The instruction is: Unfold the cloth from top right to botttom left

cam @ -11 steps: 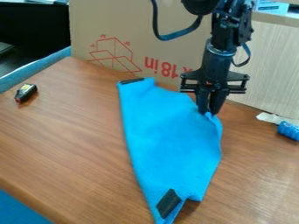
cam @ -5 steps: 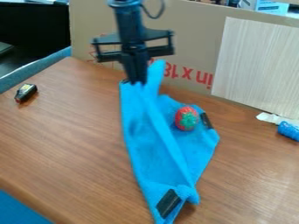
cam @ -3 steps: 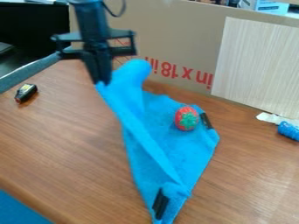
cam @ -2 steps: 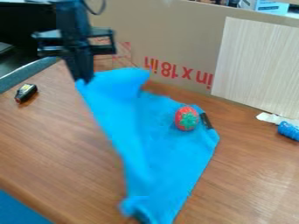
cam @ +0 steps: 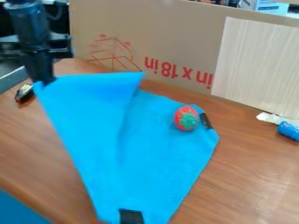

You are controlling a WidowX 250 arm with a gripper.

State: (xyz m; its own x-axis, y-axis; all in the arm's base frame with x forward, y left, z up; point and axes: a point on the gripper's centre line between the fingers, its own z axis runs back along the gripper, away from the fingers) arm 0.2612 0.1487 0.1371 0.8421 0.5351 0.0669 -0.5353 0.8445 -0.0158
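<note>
At the upper left of the camera view, my gripper [cam: 43, 82] is shut on a corner of the blue cloth, holding it raised above the table. The blue cloth [cam: 111, 131] stretches from there down to the bottom edge of the view and across to the right. Its right part lies on the table, while the left part hangs up toward the gripper. A red strawberry with a green top [cam: 186, 118] rests on the cloth's right part, beside a black patch at that edge. Another black patch shows on the cloth at the bottom.
The wooden table [cam: 245, 175] has a cardboard panel [cam: 187, 39] standing along its back. A small black object [cam: 24, 93] lies just left of the cloth, near the gripper. At the right edge are a blue roll [cam: 288, 131] and a white scrap [cam: 271, 118].
From the right, the gripper has swung far left with the cloth's corner, opening the cloth leftward and uncovering the strawberry. The cloth's bottom end with its black patch has shifted left too.
</note>
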